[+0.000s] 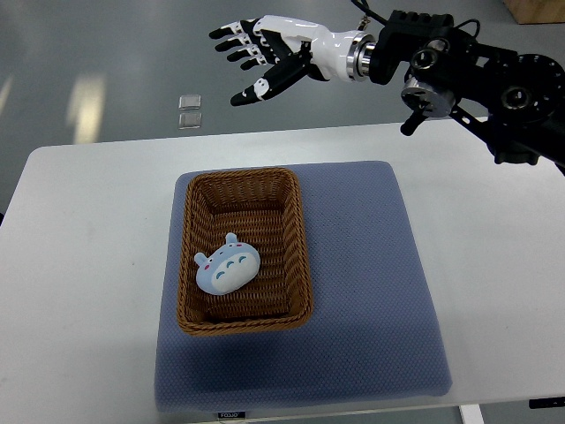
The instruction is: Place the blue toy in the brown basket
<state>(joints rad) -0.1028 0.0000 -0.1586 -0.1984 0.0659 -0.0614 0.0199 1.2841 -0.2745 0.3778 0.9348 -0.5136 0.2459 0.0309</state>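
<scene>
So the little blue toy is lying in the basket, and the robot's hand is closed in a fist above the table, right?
Not quite. The blue toy does lie in the brown basket, but the right hand is no fist: the top view shows its fingers spread open, holding nothing, up beyond the table's far edge.

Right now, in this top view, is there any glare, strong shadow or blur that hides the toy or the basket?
Top view: sharp throughout; the blue toy and brown basket are clear. Glare appears only as pale streaks on the floor, beyond the table. Shadows are soft: a faint one on the mat near the basket. The right hand shows no motion blur.
</scene>
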